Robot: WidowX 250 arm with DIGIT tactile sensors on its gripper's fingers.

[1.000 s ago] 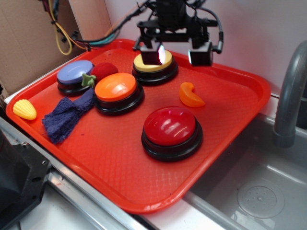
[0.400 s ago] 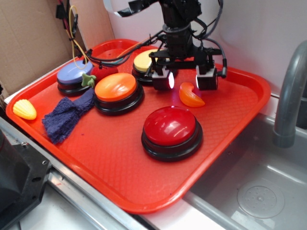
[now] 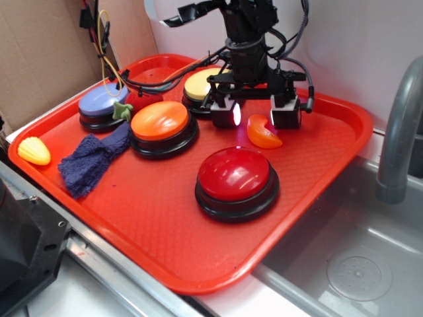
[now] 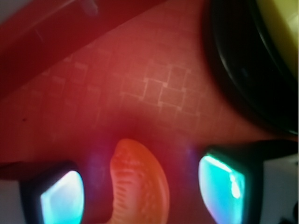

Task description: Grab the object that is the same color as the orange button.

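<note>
Two fingers of my gripper (image 3: 257, 116) stand wide apart and hold nothing, with the object (image 3: 262, 133) lying between them on the red tray (image 3: 165, 238). From the wrist view the object (image 4: 139, 184) sits low in the picture, between my left pad (image 4: 63, 198) and my right pad (image 4: 222, 182), and it touches neither of them. Its long axis runs about from 6 o'clock to 12 o'clock there, with a curve, and the narrow rounded end points to 12 o'clock, a little toward 11. I cannot see its other end, because the picture cuts it.

From the exterior view the object lies at 3 o'clock from the orange button (image 3: 159, 123) and at 1 o'clock from the red button (image 3: 236, 177). The yellow button (image 3: 203, 86) is at 10 o'clock from my gripper, just beside it.

One second ago my gripper was higher and almost straight above where it is now. Now it has come down, so the fingers stand on both sides of the object. The object itself did not move.
</note>
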